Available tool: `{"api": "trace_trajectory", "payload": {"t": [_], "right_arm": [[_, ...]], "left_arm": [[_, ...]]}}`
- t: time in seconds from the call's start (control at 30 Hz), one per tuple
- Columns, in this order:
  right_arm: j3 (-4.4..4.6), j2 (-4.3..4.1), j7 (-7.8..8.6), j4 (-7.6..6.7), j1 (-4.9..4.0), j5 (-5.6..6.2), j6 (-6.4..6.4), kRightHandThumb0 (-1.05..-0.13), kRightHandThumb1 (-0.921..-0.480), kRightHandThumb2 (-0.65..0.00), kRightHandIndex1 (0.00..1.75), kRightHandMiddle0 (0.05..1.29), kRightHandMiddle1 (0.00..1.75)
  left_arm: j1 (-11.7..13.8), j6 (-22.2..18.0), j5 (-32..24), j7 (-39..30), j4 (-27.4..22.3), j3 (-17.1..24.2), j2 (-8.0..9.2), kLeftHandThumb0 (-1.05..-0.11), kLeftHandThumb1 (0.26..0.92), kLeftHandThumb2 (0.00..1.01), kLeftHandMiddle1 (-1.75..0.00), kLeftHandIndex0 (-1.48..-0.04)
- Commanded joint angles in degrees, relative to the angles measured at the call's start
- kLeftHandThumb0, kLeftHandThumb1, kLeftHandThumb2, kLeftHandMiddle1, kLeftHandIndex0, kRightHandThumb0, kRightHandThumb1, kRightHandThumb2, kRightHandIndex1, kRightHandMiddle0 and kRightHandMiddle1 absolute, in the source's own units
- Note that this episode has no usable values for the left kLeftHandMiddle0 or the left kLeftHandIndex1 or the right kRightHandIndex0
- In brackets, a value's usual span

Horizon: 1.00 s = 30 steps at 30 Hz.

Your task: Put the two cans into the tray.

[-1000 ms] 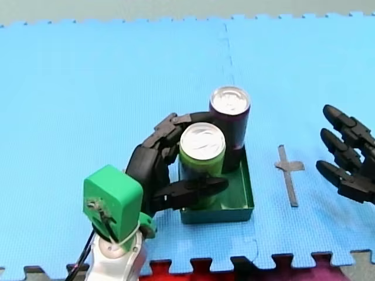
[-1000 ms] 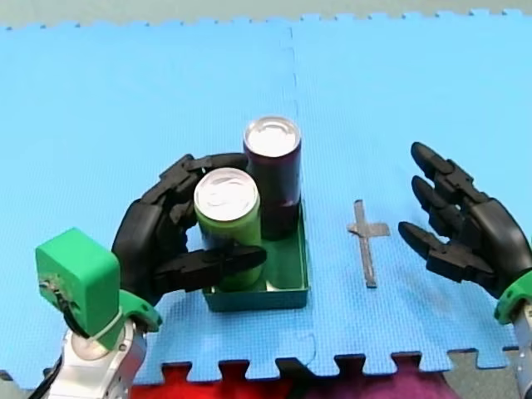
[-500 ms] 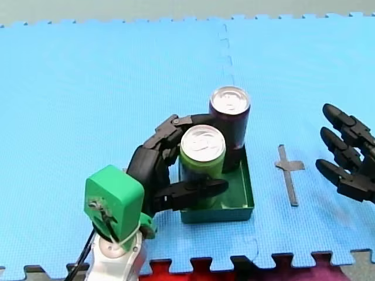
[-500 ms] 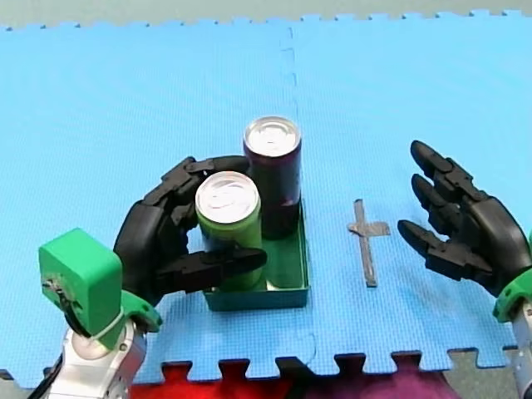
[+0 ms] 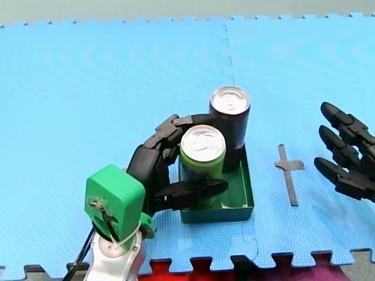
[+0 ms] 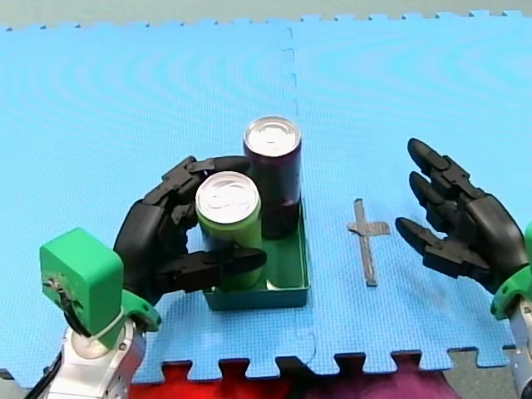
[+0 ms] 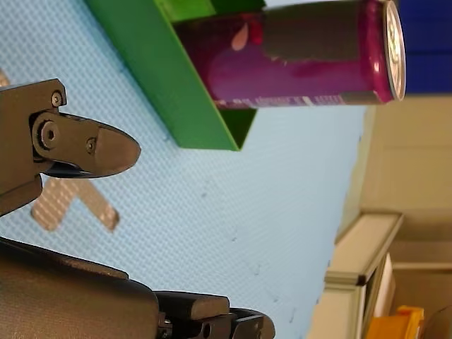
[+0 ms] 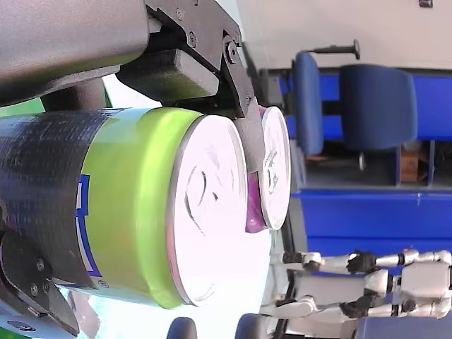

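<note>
A green can (image 5: 202, 153) is clasped at mid-height by the robot's left hand (image 5: 153, 170), the thumb laid across its front and the fingers wrapped round its far side. The can is held upright within the near half of a small green tray (image 5: 246, 202) on a blue foam mat (image 5: 88, 88). A purple can (image 5: 229, 120) is stood upright in the tray's far half, just behind the green one. The right hand (image 6: 453, 224) is held empty above the mat, to the right of a grey tape cross (image 5: 288, 170).

Both cans are judged to be thin-walled metal, smooth and rather slippery, stiff enough for a firm grip yet easily dented if squeezed hard. The best hold is taken to be around the middle of the body, thumb opposed to fingers, as is seen here. Whether they are full or empty, and so heavy or light, cannot be told.

The green can's base is hidden by the thumb and the tray's front wall, so contact with the tray floor cannot be confirmed. The right hand's outer edge is cut off in the first head view.
</note>
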Motion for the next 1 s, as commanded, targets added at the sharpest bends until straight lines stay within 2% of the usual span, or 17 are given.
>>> {"api": "trace_trajectory", "payload": {"t": [0.0, 0.3, 0.43, 0.47, 0.5, 0.53, 0.57, 0.6, 0.63, 0.73, 0.77, 0.97], "right_arm": [[0.12, -0.22, -0.46, -0.27, -0.18, -0.13, 0.24, -1.048, -0.921, -0.484, 0.00, 0.08, 0.00], [0.54, -0.10, -1.26, -0.67, -0.04, -0.38, 0.53, -1.048, -0.921, -0.493, 0.01, 0.08, 0.00], [0.67, -0.02, -1.39, -0.80, 0.13, -0.36, 0.43, -1.048, -0.921, -0.496, 0.01, 0.08, 0.00], [0.69, -0.01, -1.40, -0.80, 0.15, -0.34, 0.44, -1.048, -0.921, -0.497, 0.01, 0.08, 0.00], [0.72, -0.01, -1.41, -0.81, 0.15, -0.33, 0.45, -1.048, -0.921, -0.498, 0.01, 0.08, 0.00], [0.72, -0.02, -1.41, -0.83, 0.16, -0.30, 0.51, -1.048, -0.921, -0.499, 0.01, 0.08, 0.00], [0.73, -0.02, -1.41, -0.86, 0.17, -0.27, 0.56, -1.048, -0.921, -0.500, 0.01, 0.08, 0.00], [0.72, -0.04, -1.44, -0.89, 0.17, -0.24, 0.66, -1.048, -0.921, -0.501, 0.01, 0.08, 0.00], [0.70, -0.04, -1.47, -0.94, 0.18, -0.21, 0.77, -1.048, -0.921, -0.502, 0.01, 0.08, 0.00], [0.69, -0.08, -1.67, -1.10, 0.22, -0.19, 1.10, -1.048, -0.921, -0.504, 0.01, 0.08, 0.00], [0.70, -0.10, -1.75, -1.13, 0.21, -0.21, 1.15, -1.048, -0.921, -0.504, 0.01, 0.08, 0.00], [0.77, -0.19, -1.97, -1.17, 0.25, -0.33, 1.05, -1.048, -0.921, -0.509, 0.01, 0.08, 0.00]], "left_arm": [[0.00, 0.04, 0.12, -0.09, -0.64, -0.05, 0.38, -0.388, 0.855, 0.00, -1.75, -0.56], [0.25, 0.27, 0.28, -0.91, -0.97, -0.35, 1.36, -0.375, 0.841, 0.00, -1.75, -0.55], [0.25, 1.62, -0.31, -2.71, -1.45, -0.47, 2.41, -0.427, 0.799, 0.01, -1.75, -0.36], [0.38, 2.73, -0.20, -3.63, -2.01, -0.75, 3.26, -0.448, 0.779, 0.00, -1.75, -0.38], [0.54, 3.73, -0.07, -4.39, -2.58, -1.00, 4.00, -0.499, 0.715, 0.00, -1.36, -0.43], [0.91, 5.35, 0.07, -5.66, -3.55, -1.39, 5.21, -0.527, 0.688, 0.00, -1.16, -0.48], [1.24, 6.66, 0.11, -6.69, -4.37, -1.67, 6.14, -0.636, 0.692, 0.00, -0.74, -0.51], [1.62, 8.08, 0.00, -8.01, -5.38, -1.95, 7.20, -0.683, 0.696, 0.00, -0.49, -0.55], [1.97, 9.36, -0.29, -9.46, -6.41, -2.16, 8.28, -0.736, 0.701, 0.00, -0.28, -0.52], [2.79, 11.94, -0.92, -13.10, -8.78, -2.53, 11.06, -0.852, 0.726, 0.01, -0.05, -0.35], [2.98, 12.53, -0.95, -13.76, -9.31, -2.60, 11.60, -0.878, 0.728, 0.01, -0.03, -0.31], [3.72, 16.39, -1.05, -14.70, -13.30, -3.28, 12.77, -0.946, 0.725, 0.00, 0.00, -0.21]]}}
